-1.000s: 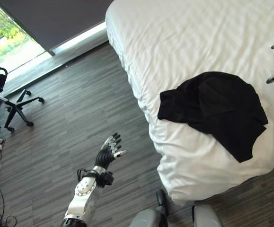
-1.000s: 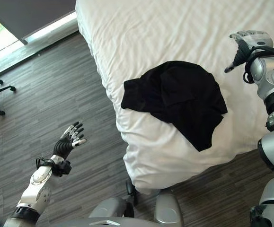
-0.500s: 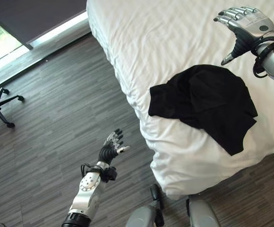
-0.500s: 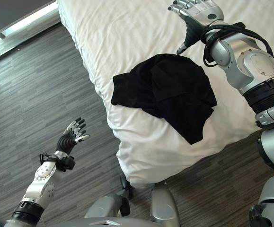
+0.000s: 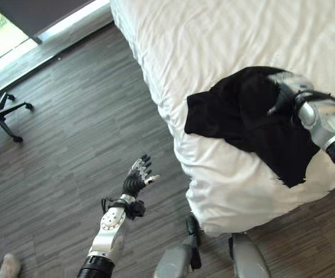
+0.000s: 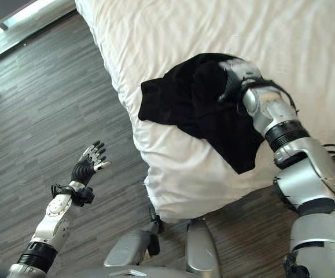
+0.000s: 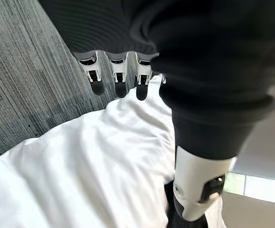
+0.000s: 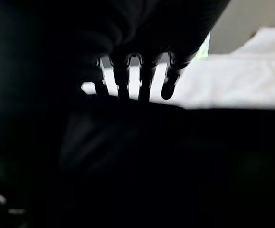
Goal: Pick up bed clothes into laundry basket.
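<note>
In the left eye view, a crumpled black cloth garment (image 5: 254, 121) lies on the white-sheeted bed (image 5: 213, 52) near its corner. The left hand (image 5: 137, 179) hangs over the dark wood-plank floor (image 5: 80, 133), fingers spread and empty.

The right eye view puts the right hand (image 6: 236, 74) on the garment's raised far fold.

In the right wrist view its fingers (image 8: 168, 83) reach out straight above the cloth, not yet curled.

The garment looks light, limp and likely to drape; the bunched middle fold seems the best place to pinch.

Straight fingers (image 7: 117, 80) above white bedsheet (image 7: 80, 171)
</note>
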{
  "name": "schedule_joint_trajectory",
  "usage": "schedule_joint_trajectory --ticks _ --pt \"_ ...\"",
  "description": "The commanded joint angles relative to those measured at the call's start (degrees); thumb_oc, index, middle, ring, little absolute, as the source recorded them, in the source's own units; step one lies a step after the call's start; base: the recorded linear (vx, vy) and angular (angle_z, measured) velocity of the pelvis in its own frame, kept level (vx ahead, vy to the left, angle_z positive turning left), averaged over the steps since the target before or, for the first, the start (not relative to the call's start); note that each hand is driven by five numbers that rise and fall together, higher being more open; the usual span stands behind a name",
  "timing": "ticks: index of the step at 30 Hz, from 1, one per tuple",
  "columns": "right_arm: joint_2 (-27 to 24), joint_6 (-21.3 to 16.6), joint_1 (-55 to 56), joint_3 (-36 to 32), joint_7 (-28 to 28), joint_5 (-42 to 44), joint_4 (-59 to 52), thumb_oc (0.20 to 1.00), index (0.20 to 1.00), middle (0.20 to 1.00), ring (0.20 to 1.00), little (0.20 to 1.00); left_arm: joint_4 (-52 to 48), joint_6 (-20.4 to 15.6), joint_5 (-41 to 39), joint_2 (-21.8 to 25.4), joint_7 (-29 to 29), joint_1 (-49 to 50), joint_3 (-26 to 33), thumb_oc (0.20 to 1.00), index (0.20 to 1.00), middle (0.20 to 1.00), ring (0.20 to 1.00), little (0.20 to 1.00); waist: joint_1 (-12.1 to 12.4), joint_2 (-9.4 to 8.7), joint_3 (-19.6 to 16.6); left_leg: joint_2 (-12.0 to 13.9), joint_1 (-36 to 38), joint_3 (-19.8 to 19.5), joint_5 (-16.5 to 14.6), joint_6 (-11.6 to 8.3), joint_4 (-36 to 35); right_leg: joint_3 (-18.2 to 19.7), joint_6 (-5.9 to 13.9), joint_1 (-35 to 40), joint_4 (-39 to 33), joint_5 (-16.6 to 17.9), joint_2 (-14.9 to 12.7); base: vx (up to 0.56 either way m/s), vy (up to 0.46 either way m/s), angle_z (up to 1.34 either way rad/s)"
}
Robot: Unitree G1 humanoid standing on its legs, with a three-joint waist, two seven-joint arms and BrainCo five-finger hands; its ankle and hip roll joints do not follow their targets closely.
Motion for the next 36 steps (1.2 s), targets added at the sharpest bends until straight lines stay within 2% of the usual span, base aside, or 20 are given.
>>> schedule_joint_trajectory --ticks 1,5,7,14,20,21,25,26,27,29,33,34,36 --pt "4.0 0.05 -4.92 3.94 -2.31 1.81 6.37 1.0 1.0 1.0 1.0 1.0 -2.04 -3.59 1.16 3.98 1.66 -1.7 0.17 1.0 1.0 1.0 1.0 1.0 1.16 -3.67 0.63 -0.99 -1.89 -2.21 2.67 -3.66 0.3 3.42 3.69 0.27 0.95 -4.1 -3.93 -0.09 -0.044 -0.03" --pt "6.25 -0.18 -5.26 5.12 -2.87 2.84 13.57 1.0 1.0 1.0 1.0 1.0 -2.1 -3.93 0.77 4.27 1.98 -2.75 -0.98 1.0 1.0 1.0 1.0 1.0 2.14 -2.72 1.43 -1.02 -4.77 -2.58 3.42 -4.06 0.3 3.19 3.84 -2.28 0.95 -3.52 -3.96 -0.06 -0.037 0.0" --pt "7.12 0.03 -5.34 5.44 -3.1 3.53 19.41 1.0 1.0 1.0 1.0 1.0 -2.35 -4.0 0.4 4.21 2.15 -3.37 -2.53 1.0 1.0 1.0 1.0 1.0 2.89 -1.54 2.26 -1.02 -7.41 -2.8 4.18 -4.45 0.3 3.21 3.98 -4.5 0.95 -3.07 -3.9 -0.04 -0.029 0.01" --pt "6.91 0.07 -3.81 5.3 -4.13 3.49 21.47 1.0 1.0 1.0 1.0 1.0 -1.85 -4.26 -0.12 2.27 2.7 -4.38 -4.73 1.0 1.0 1.0 1.0 1.0 3.09 -0.16 3.52 -0.92 -10.35 -2.92 4.88 -5.03 0.3 3.65 3.94 -7.36 0.95 -2.5 -3.84 0.0 -0.001 0.0" --pt "7.16 0.47 -2.32 5.6 -4.59 2.32 20.35 1.0 1.0 1.0 1.0 1.0 -1.52 -4.5 0.1 1.33 3.95 -5.7 -5.15 1.0 1.0 1.0 1.0 1.0 2.63 -0.18 4.03 -0.95 -10.56 -2.68 4.76 -5.17 0.3 4.14 3.93 -7.75 0.95 -2.36 -3.82 0.0 0.004 0.01" --pt "7.08 0.34 -2.03 5.69 -4.41 2.36 20.2 0.2 0.2 0.2 0.2 0.2 -1.42 -4.59 0.31 1.19 4.11 -5.82 -4.93 1.0 1.0 1.0 1.0 1.0 2.48 -0.23 4.07 -0.96 -10.51 -2.75 4.74 -5.21 0.3 4.18 3.9 -7.73 0.95 -2.4 -3.82 0.0 0.0 0.0" --pt "5.99 -0.52 -2.31 3.21 -6.26 7.41 16.2 0.2 0.2 0.2 0.2 0.2 -0.17 -5.1 0.46 0.89 5.08 -6.07 -4.13 1.0 1.0 1.0 1.0 1.0 1.74 -0.67 4.18 -0.97 -10.28 -2.94 4.62 -5.3 0.3 4.22 3.93 -7.6 0.95 -2.39 -3.88 0.0 0.0 0.0" --pt "5.16 -1.56 -1.87 -0.28 -8.08 14.15 10.39 0.2 0.2 0.2 0.2 0.2 0.47 -5.46 1.02 0.69 5.92 -6.55 -3.77 1.0 1.0 1.0 1.0 1.0 1.02 -0.92 4.38 -0.98 -9.85 -2.85 4.25 -5.31 0.3 4.17 4.0 -7.35 0.95 -2.49 -3.92 0.0 0.0 0.0" --pt "5.12 -1.5 -1.85 -0.33 -8.06 14.15 10.29 0.2 0.2 0.2 0.2 0.2 0.49 -5.47 1.02 0.71 5.92 -6.6 -3.78 1.0 1.0 1.0 1.0 1.0 1.07 -0.98 4.34 -0.99 -10.03 -2.81 4.46 -5.33 0.3 4.23 3.98 -7.55 0.95 -2.28 -3.91 0.0 0.0 0.0" --pt "3.12 -2.68 -1.81 -2.6 -10.06 18.06 2.7 0.2 0.2 0.2 0.2 0.2 1.22 -5.83 1.6 0.77 7.02 -7.68 -3.0 1.0 1.0 1.0 1.0 1.0 0.25 -1.74 4.33 -1.01 -9.86 -2.71 4.2 -5.26 0.3 4.41 4.1 -7.63 0.95 -2.18 -3.91 0.0 0.0 0.0" --pt "1.25 -3.16 -1.12 -4.31 -11.3 19.07 -2.52 0.2 0.2 0.2 0.2 0.2 0.9 -6.09 1.65 0.65 7.36 -7.74 -2.69 1.0 1.0 1.0 1.0 1.0 -0.33 -2.19 4.37 -1.05 -9.57 -2.87 4.07 -5.2 0.3 4.68 4.1 -7.44 0.95 -2.08 -3.97 0.0 0.0 0.0" --pt "-1.35 -3.56 -2.22 -5.73 -11.36 20.99 -5.39 0.2 0.2 0.2 0.2 0.2 0.82 -6.37 1.74 0.93 7.22 -7.67 -2.2 1.0 1.0 1.0 1.0 1.0 -0.65 -2.68 4.11 -1.08 -9.17 -2.99 3.95 -5.1 0.3 4.61 4.07 -7.11 0.95 -2.17 -4.07 0.0 0.0 0.0" --pt "-2.28 -3.69 -2.38 -6.26 -11.71 21.16 -6.14 0.2 0.2 0.2 0.2 0.2 0.43 -6.4 1.58 1.01 7.03 -7.51 -2.19 1.0 1.0 1.0 1.0 1.0 -0.65 -2.8 4.07 -1.12 -8.99 -3.08 3.87 -5.01 0.3 4.61 4.07 -6.94 0.95 -2.16 -4.1 0.0 0.0 0.0"
